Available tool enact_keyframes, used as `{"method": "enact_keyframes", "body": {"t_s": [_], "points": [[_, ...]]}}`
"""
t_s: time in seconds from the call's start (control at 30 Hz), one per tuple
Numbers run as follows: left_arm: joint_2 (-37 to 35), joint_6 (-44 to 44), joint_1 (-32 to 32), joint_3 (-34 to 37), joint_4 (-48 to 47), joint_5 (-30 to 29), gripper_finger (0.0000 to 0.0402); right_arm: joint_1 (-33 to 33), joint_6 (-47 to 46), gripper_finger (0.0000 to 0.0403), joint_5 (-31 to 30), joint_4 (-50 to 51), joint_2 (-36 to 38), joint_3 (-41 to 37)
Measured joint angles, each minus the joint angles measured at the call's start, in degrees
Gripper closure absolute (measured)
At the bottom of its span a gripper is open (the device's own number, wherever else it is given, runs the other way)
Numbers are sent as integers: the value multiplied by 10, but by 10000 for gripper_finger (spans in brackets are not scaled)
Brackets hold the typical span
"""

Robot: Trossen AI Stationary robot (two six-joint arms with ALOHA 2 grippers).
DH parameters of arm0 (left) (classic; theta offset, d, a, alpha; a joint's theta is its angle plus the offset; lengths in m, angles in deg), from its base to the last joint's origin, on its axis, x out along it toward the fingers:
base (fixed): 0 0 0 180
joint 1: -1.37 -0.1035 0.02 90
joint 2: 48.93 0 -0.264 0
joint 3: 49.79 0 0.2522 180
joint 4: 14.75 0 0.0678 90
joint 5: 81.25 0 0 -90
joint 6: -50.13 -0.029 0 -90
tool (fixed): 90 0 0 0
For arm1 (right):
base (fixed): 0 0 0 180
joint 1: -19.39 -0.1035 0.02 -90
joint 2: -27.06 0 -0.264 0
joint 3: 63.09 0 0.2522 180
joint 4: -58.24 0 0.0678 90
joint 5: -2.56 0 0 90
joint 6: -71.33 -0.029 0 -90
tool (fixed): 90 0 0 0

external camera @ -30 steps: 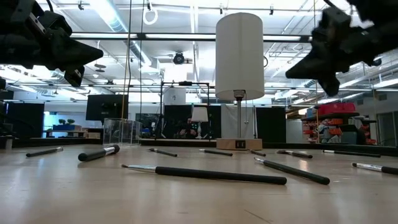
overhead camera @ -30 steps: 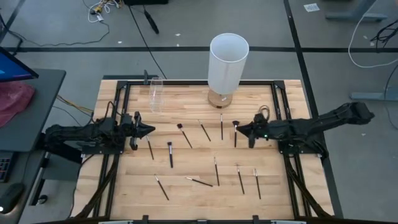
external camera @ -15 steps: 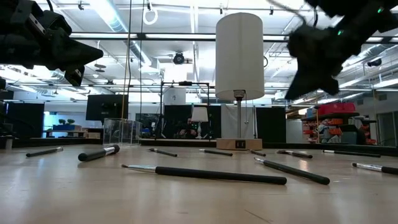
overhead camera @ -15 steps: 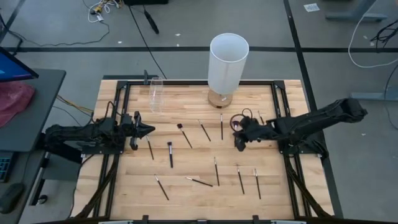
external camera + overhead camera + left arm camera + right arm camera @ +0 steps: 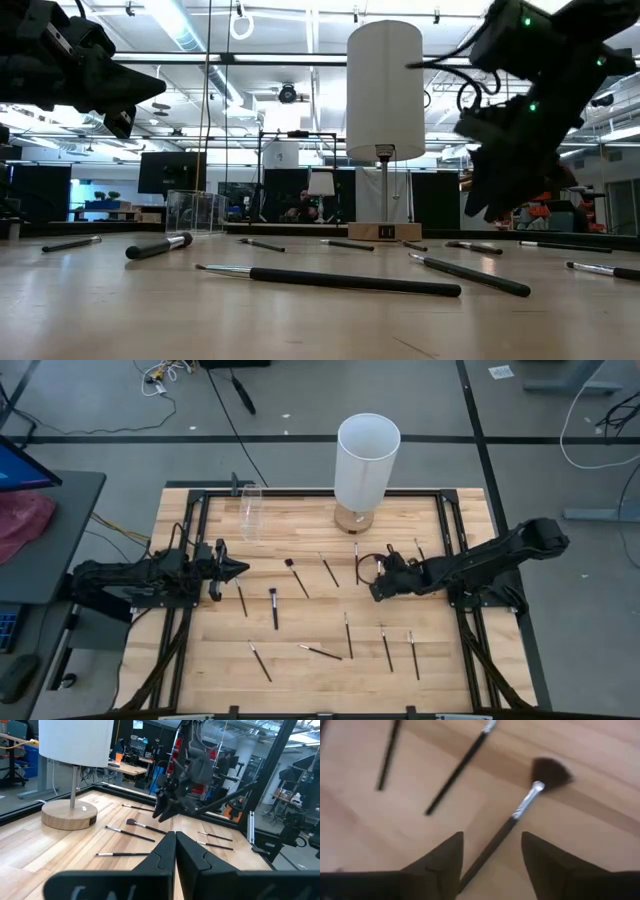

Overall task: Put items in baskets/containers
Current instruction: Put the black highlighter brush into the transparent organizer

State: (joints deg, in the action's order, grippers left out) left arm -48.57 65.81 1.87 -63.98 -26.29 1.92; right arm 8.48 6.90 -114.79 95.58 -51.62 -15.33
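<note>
Two grippers shown: my right gripper (image 5: 375, 591) has dropped toward the fan brush (image 5: 530, 800), fingers apart astride its handle on the table (image 5: 300, 630); left gripper (image 5: 240, 569) unchanged, fingers together.

lamp (image 5: 366, 460) stands beside cup (image 5: 251, 510); gap between.

Even, bright overhead light fills every view, ceiling strip lamps (image 5: 190, 30) glaring in the low view and silhouetting the right gripper (image 5: 510, 190), while the wrist picture beyond its parted fingers (image 5: 442, 862) is motion-blurred, smearing the fan brush (image 5: 532, 795) just ahead
</note>
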Motion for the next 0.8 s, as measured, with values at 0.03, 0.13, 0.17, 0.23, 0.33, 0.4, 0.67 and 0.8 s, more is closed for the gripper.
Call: {"method": "enact_keyframes", "body": {"t_s": [0.03,0.13,0.17,0.23,0.33,0.4,0.67,0.8], "points": [[0,0,0,0,0,0,388,-2,-7,183,-14,-2,-11,0],[0,0,0,0,0,0,388,-5,-31,174,-50,-11,-41,0],[0,0,0,0,0,0,388,-6,-37,173,-59,-17,-52,0],[0,0,0,0,0,0,388,-10,-41,177,-73,-34,-73,0],[0,0,0,0,-1,0,388,-18,-39,189,-87,-67,-107,0],[0,0,0,0,-1,0,388,-23,-39,199,-91,-84,-133,0],[0,2,0,0,-1,0,388,-48,-42,244,-143,-106,-206,3],[0,2,0,0,-1,0,388,-59,-49,283,-151,-121,-209,-8]]}}
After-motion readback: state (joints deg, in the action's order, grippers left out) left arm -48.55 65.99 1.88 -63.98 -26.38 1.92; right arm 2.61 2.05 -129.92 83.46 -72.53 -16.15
